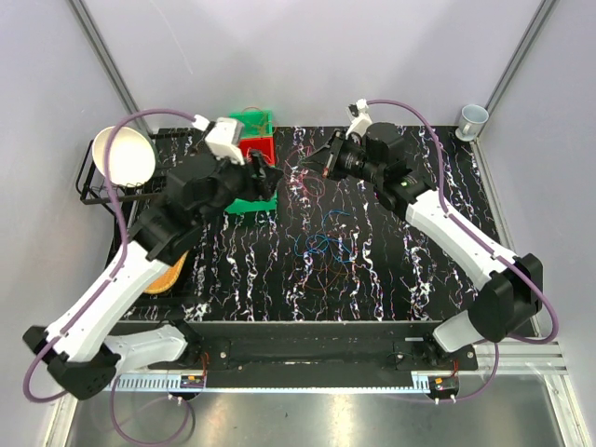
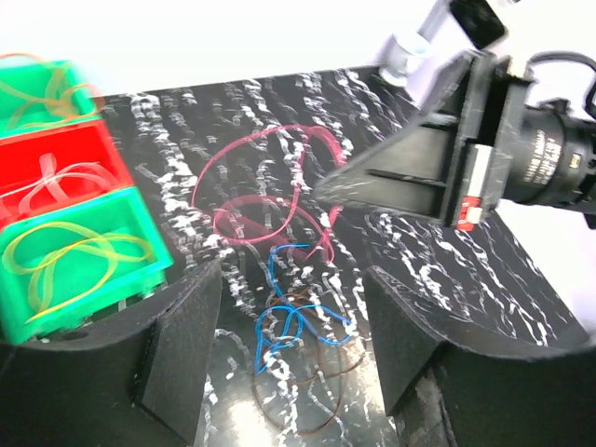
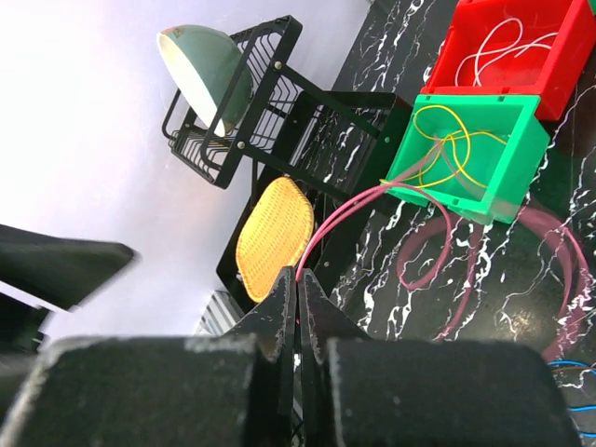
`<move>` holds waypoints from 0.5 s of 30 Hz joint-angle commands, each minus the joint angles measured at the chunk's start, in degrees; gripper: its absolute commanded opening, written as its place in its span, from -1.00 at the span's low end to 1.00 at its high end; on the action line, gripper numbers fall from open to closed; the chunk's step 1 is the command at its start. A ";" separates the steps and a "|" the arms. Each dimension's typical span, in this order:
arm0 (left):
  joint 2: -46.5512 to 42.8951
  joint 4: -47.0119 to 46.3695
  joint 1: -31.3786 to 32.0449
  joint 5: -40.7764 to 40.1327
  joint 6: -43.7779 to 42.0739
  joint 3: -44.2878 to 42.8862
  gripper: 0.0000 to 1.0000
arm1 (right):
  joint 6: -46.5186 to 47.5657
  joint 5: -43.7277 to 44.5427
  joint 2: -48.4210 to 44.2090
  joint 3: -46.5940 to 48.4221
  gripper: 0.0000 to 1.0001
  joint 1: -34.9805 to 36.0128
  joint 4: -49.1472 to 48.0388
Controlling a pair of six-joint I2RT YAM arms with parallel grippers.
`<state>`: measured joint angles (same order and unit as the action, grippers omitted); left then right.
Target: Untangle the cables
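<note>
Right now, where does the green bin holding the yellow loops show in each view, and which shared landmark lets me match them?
Top external: green bin left of centre, partly hidden by the left arm.
Left wrist: lower left, the nearest bin.
Right wrist: upper right.
Landmark: the red bin right beside it in all three.

A black table (image 1: 372, 279) veined with white is seen from above. Three small bins are lined up from its far edge: a green bin (image 1: 250, 116), a red bin (image 1: 261, 144) and a second green bin (image 1: 244, 205). A black wire rack (image 1: 93, 191) holding a tilted pale bowl (image 1: 126, 154) is set at the left edge, with a yellow woven dish (image 1: 168, 277) beside it. A cup (image 1: 472, 119) is placed past the far right corner.
</note>
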<state>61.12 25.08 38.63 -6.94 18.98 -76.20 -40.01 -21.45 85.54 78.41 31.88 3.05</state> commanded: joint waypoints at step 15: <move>13.93 -9.17 6.54 -2.20 -5.18 -3.16 0.24 | -2.44 0.89 -6.96 -3.00 -1.00 0.11 -0.50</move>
<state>74.39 20.67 44.75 -6.79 15.20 -76.05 -41.93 -21.45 81.84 76.18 31.88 3.09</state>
